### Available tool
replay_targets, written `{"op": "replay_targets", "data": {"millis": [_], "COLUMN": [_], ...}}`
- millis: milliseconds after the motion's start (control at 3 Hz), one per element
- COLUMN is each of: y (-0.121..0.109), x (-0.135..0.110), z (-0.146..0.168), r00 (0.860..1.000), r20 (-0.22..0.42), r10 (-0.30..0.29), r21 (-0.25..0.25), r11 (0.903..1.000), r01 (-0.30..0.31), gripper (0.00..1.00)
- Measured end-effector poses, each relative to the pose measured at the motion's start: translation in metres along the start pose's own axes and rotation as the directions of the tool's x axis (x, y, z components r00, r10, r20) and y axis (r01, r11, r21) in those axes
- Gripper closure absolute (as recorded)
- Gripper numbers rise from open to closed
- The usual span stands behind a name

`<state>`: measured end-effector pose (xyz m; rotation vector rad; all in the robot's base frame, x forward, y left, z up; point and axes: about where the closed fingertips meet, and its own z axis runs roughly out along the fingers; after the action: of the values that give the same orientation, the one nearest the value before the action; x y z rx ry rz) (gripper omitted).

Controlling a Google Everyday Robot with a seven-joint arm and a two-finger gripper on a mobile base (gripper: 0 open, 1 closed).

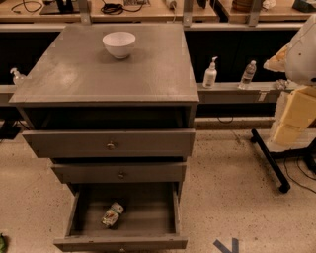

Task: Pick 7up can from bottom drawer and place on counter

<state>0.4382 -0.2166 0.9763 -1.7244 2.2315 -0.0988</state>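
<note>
Cabinet (190, 116): grey, three drawers, standing in the middle of your view on a speckled floor (232, 188). Worktop (148, 74): the cabinet's flat, grey, square top. You have one white bowl (119, 43) on it, upright, toward the far edge and near the middle. Top drawer (74, 143) and middle drawer (148, 173): shallow, each with a small round knob, both standing a little out from the cabinet front. Bottom drawer (121, 243): deep, pulled out toward you, its inside open to view. Soda can (112, 215): your target, silver-white with green markings, lying on its side on the bottom drawer's floor, left of centre and toward the near front panel, touching neither side wall. Gripper (279, 60): at the right edge of your view, on the pale arm (296, 113), much nearer to you than the shelf and well apart from the cabinet and the soda can. You cannot tell whether it is open or closed, and it has no hold on the soda can. Shelf (232, 93): long, narrow and grey, running behind the cabinet. To the right of the cabinet you see a white pump bottle (210, 72) and a clear water bottle (248, 74) standing upright on it, apart from each other. To the left stands a second pump bottle (17, 76). Wooden benches (148, 9): along the far edge, with cables lying on them. Black stand leg (269, 158): on the floor at the right, below the arm.
</note>
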Motion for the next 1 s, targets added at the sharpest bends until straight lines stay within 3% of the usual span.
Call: {"op": "replay_targets", "data": {"millis": [333, 667, 1000], "y": [0.001, 0.015, 0.057], "x": [-0.003, -0.066, -0.153], "z": [0.002, 0.045, 0.094], "r00": [1.0, 0.983, 0.915], "r20": [0.001, 0.023, 0.098], "r10": [-0.008, -0.181, -0.392], "r21": [-0.003, -0.062, -0.134], "r11": [1.0, 0.9814, 0.9055], "r01": [0.008, 0.182, 0.403], "gripper": [0.0, 0.0, 0.0]}}
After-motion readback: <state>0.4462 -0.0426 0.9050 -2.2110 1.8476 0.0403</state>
